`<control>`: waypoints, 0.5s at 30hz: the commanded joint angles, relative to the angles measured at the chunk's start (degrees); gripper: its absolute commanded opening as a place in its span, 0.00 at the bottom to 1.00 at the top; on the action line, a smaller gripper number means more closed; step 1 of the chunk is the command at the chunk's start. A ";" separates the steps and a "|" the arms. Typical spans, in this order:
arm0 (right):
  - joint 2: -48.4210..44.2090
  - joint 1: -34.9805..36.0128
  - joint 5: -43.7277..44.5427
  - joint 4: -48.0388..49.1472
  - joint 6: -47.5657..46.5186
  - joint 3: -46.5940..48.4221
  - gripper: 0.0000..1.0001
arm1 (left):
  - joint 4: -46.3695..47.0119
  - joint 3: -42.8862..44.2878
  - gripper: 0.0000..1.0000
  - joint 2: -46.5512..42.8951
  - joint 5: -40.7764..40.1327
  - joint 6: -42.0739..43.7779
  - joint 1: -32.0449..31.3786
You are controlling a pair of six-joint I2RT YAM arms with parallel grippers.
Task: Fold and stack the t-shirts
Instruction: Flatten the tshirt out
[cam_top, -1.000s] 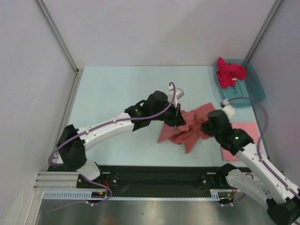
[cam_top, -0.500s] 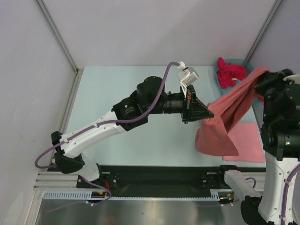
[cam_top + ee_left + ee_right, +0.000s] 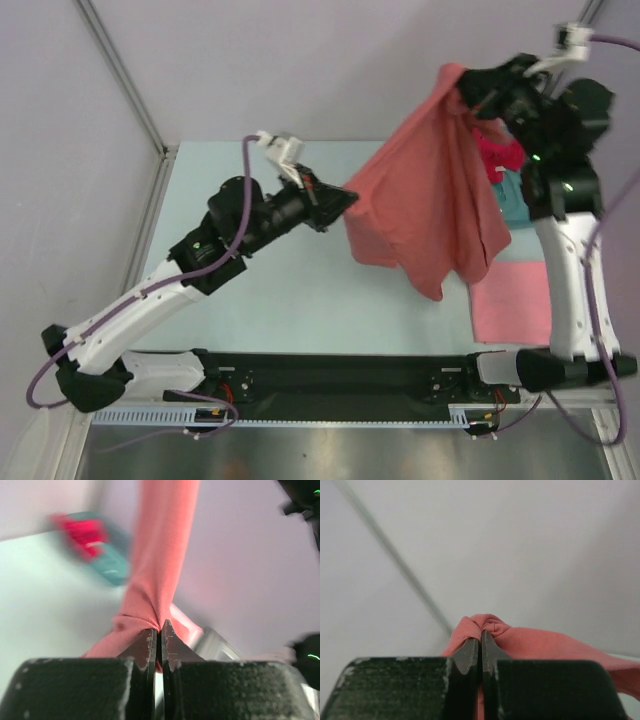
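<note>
A salmon-coral t-shirt [image 3: 430, 200] hangs in the air, stretched between both grippers. My left gripper [image 3: 345, 198] is shut on its lower left corner; the left wrist view shows the cloth [image 3: 150, 600] pinched between the fingertips. My right gripper [image 3: 465, 85] is raised high at the back right and shut on the top corner, with bunched cloth [image 3: 490, 627] at its tips. A lighter pink t-shirt [image 3: 515, 300] lies folded flat on the table at the right. A bright magenta t-shirt [image 3: 497, 155] lies crumpled in the teal tub [image 3: 508, 200], partly hidden by the hanging shirt.
The pale table [image 3: 250, 290] runs between white walls, with a metal post [image 3: 120, 70] at the back left corner. The black base rail [image 3: 330, 375] lies along the near edge.
Both grippers lifted the salmon-coral shirt off the table. The right arm rose high toward the back right and the left gripper pulled left, spreading the shirt out in the air.
</note>
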 commanded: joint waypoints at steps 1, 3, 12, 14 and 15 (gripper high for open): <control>13.10 5.32 -3.99 22.76 2.91 -2.20 0.00 | -13.69 -15.92 0.00 -8.70 -4.63 -7.89 9.81; 18.74 9.12 -5.05 25.59 1.60 -1.68 0.00 | -13.34 -22.28 0.00 -13.86 -5.27 -12.82 17.87; 68.06 27.67 -9.63 19.93 2.37 37.12 0.00 | -14.75 -44.54 0.00 -30.06 -16.08 -21.18 32.67; 76.03 29.44 -10.24 18.31 6.74 50.42 0.00 | -15.36 -46.48 0.00 -31.03 -16.35 -21.36 34.17; 78.94 30.49 -9.81 20.14 9.04 50.79 0.00 | -15.80 -46.92 0.00 -31.13 -16.44 -21.44 35.05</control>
